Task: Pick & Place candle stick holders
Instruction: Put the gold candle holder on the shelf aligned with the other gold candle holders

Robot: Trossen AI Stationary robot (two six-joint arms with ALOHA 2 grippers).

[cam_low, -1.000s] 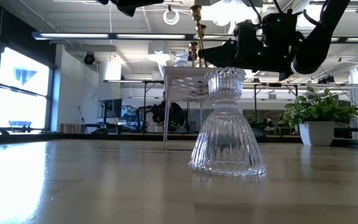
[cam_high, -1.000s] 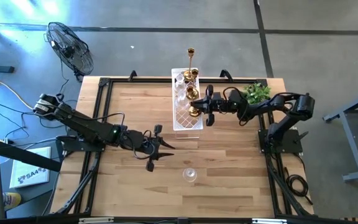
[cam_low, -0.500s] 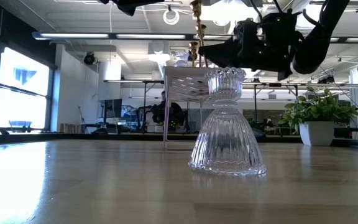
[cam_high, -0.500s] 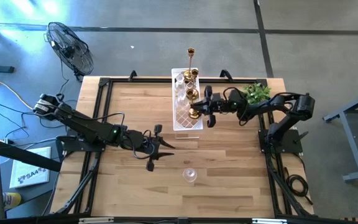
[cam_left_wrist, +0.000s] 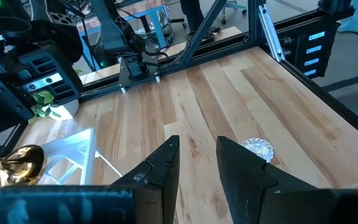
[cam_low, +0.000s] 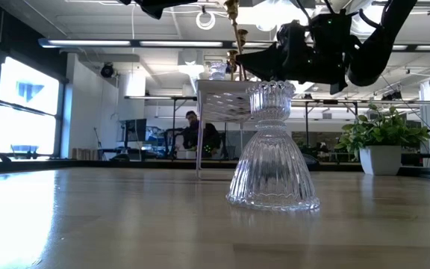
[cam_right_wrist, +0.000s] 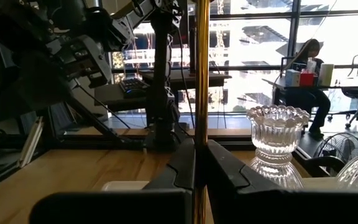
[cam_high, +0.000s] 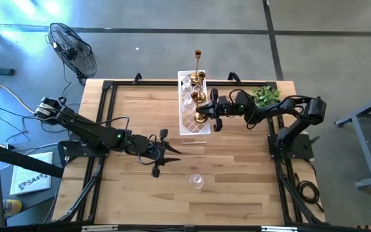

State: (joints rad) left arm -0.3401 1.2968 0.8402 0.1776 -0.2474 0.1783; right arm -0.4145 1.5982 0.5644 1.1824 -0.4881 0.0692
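My right gripper (cam_high: 203, 111) is shut on the tall gold candle stick holder (cam_high: 198, 61) over the white lattice tray (cam_high: 193, 124). Two other tall gold holders (cam_high: 196, 80) and clear glass holders (cam_right_wrist: 277, 146) stand in the tray. Another clear glass holder (cam_high: 196, 181) stands on its wide base on the table near the front; it also shows in the low view (cam_low: 273, 149). My left gripper (cam_high: 161, 153) is open and empty above the table's middle, left of that glass holder (cam_left_wrist: 258, 149). My right gripper pinches the tall holder's slim stem (cam_right_wrist: 200, 118) between its two fingers, low on the stem near the round base (cam_left_wrist: 18, 164). The fingers come level from the table's right and lie across the stem. The holder stands upright, lifted above the tray.
A small green plant (cam_high: 266, 95) in a white pot stands at the table's far right corner. A black frame rims the table. A fan (cam_high: 75, 46) stands on the floor beyond the far left corner. A person (cam_low: 192, 128) sits in the room behind.
My right gripper has barely moved, still shut on the tall gold holder. The holder stays upright.
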